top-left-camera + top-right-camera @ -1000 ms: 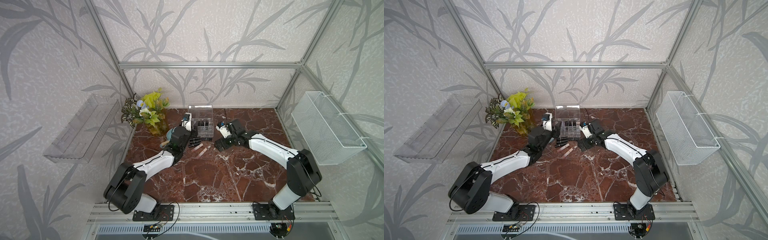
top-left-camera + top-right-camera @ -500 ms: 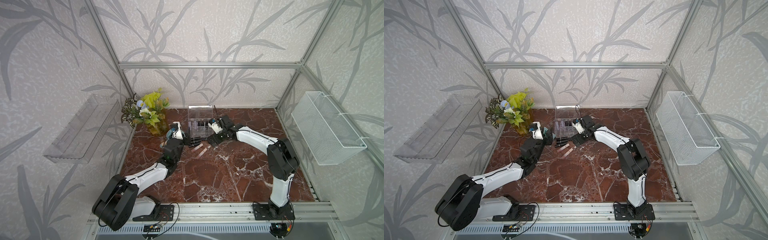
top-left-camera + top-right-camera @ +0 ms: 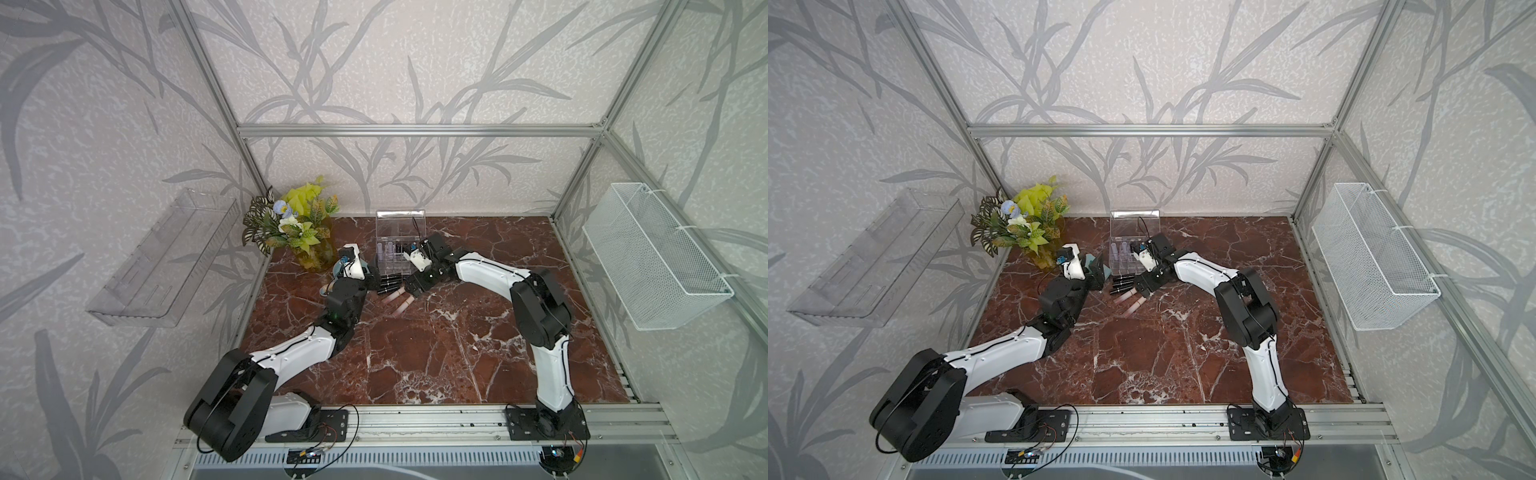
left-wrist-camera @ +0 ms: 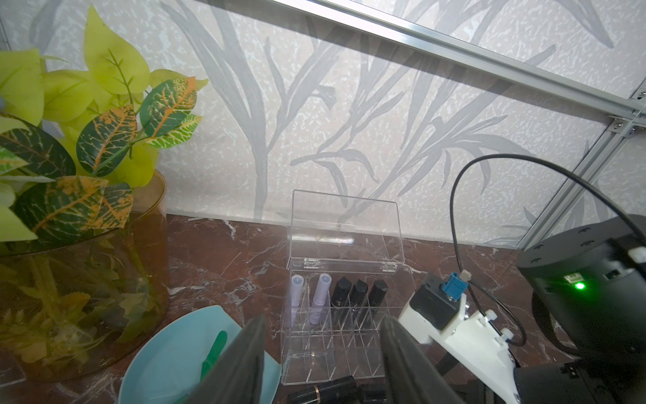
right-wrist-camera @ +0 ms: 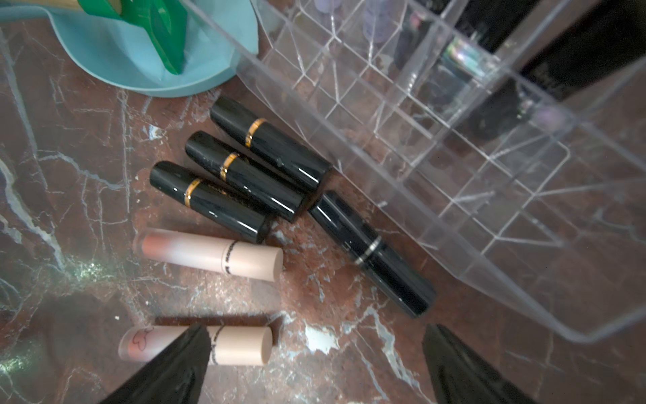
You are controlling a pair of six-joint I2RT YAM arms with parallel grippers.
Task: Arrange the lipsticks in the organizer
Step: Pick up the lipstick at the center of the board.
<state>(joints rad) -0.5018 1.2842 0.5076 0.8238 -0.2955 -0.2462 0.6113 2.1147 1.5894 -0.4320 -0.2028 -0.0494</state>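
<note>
Working left to right off the organizer point(image 4: 332, 349). Well off its left side is the plant vase point(image 4: 105, 280), and the teal bowl point(image 4: 164, 356) with the green rake point(image 4: 211, 353) sits just beside its left wall. Neither is part of the job.

The left gripper point(image 4: 323, 325) hovers in front of the organizer. Its jaws are parted with nothing in them, so I'd say it's just facing the box and waiting.

The lid stands flipped up, so tubes can go in from above. The back row holds two lavender lipsticks point(image 4: 323, 290) and three stowed black lipsticks point(image 4: 358, 292) upright. The front rows are bare.

Just in front lie four loose black lipsticks point(image 5: 244, 176) and two pink lipsticks point(image 5: 213, 257), flat on the marble. The right gripper point(image 5: 316, 328), at the organizer's front right, hangs over them spread wide and empty. One finger point(image 5: 174, 367) is over the nearer pink tube, but the silver-banded black one ahead between the fingers is probably the next grab.
</note>
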